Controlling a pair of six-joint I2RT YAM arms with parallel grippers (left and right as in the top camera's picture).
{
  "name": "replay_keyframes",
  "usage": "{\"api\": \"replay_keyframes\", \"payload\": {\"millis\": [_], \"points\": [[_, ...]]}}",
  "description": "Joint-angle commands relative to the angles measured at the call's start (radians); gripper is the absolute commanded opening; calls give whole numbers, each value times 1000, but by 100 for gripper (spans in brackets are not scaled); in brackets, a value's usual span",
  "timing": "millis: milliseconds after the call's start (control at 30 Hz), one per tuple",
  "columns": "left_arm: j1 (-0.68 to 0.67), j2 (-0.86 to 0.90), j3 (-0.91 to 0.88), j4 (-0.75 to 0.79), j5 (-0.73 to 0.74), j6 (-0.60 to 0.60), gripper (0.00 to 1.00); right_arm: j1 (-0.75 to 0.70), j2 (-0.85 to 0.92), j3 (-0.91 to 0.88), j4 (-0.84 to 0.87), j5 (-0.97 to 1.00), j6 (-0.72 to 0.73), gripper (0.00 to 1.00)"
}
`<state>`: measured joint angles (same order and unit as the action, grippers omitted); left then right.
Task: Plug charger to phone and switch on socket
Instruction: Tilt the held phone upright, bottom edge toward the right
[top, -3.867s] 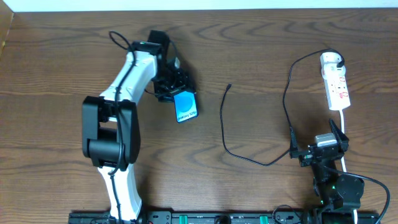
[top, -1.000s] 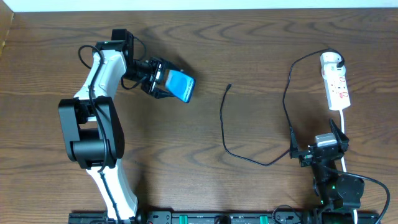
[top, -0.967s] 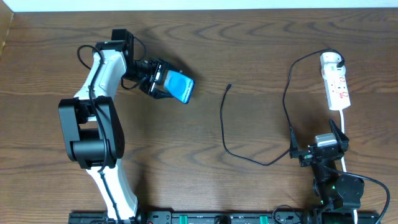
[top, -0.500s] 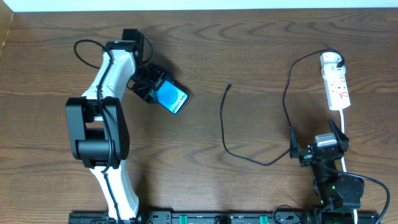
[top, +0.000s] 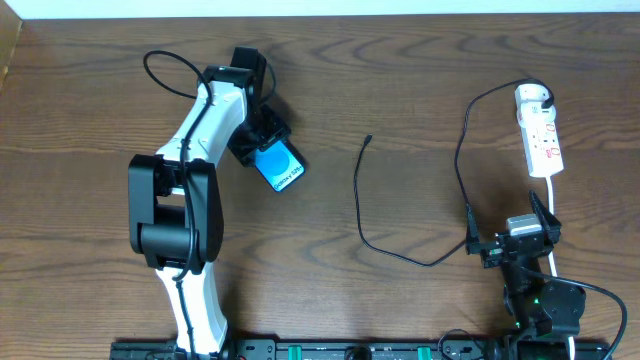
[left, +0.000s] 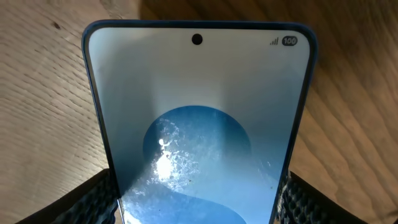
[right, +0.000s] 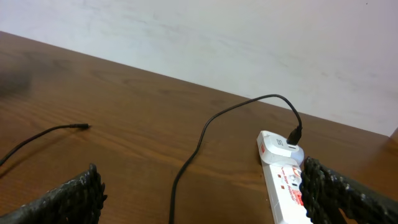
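Note:
The phone (top: 280, 167), its blue screen facing up, is held in my left gripper (top: 265, 152) over the left half of the table. In the left wrist view the phone (left: 199, 118) fills the frame, and both black pads press its long edges; one of the pads (left: 93, 202) shows at lower left. The charger's black cable (top: 357, 195) lies loose mid-table with its connector tip (top: 369, 139) free. Its far end is plugged into the white socket (top: 540, 135) at far right. My right gripper (top: 510, 238) rests open below the socket, holding nothing. The cable (right: 202, 137) and socket (right: 286, 180) lie ahead of it.
A white cord (top: 553, 215) runs from the socket down past my right arm's base. The table's back edge meets a pale wall (right: 249, 43). A black rail (top: 350, 350) lines the front edge.
My left arm has swung with the phone, bringing it slightly left and turning it. The right arm, cable and socket have not moved.

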<state>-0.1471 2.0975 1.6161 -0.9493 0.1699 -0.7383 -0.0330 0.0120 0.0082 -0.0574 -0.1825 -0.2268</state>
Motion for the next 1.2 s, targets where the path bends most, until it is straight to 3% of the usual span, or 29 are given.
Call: {"api": "replay_keyframes", "payload": {"millis": [0, 500, 867, 1033, 1167], "points": [[4, -26, 6, -4, -16, 12, 66, 8, -7, -3, -3, 0, 13, 99], [4, -26, 6, 11, 41, -3, 66, 8, -7, -3, 11, 16, -8, 99], [6, -26, 6, 60, 222, -116, 66, 8, -6, -3, 79, -126, 14, 99], [6, -26, 6, 89, 261, -212, 66, 8, 19, -2, 188, -138, 235, 99], [6, -26, 6, 106, 261, -218, 66, 8, 119, 34, 217, -169, 325, 99]]}}
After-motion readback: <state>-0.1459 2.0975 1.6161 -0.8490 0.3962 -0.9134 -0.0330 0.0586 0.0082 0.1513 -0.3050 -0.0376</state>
